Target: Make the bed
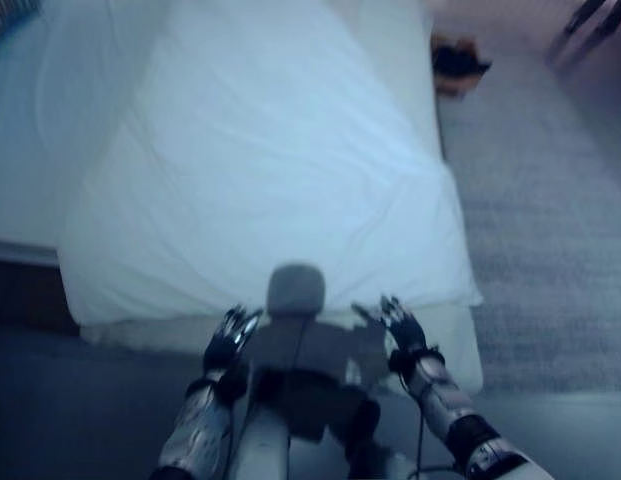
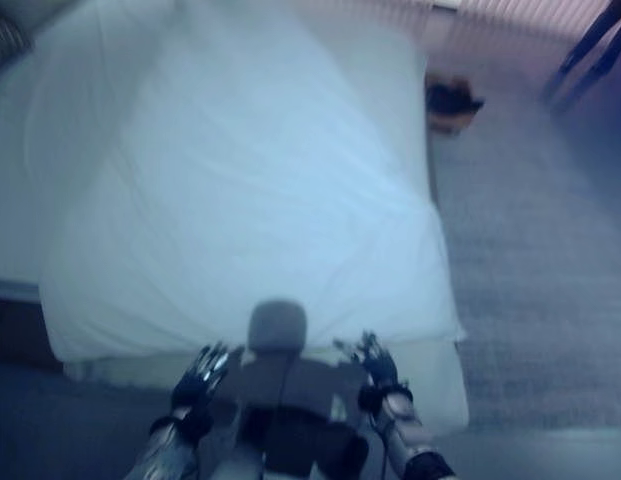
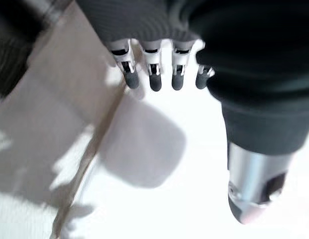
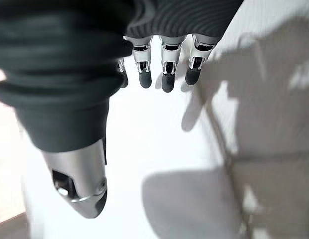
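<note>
Soft, light duvet spread on the bed.
Left hand and right hand at near edge, fingers apart, empty; best pinched at near corners.

White duvet spread flat over bed, faint creases

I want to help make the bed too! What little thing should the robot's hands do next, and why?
Probably lower both hands onto the near edge of the white duvet. The left hand and right hand hover open just above that edge, holding nothing. The duvet lies skewed across the bed, with creases near its right corner, so gripping the edge looks like the first step to pulling it straight.
</note>
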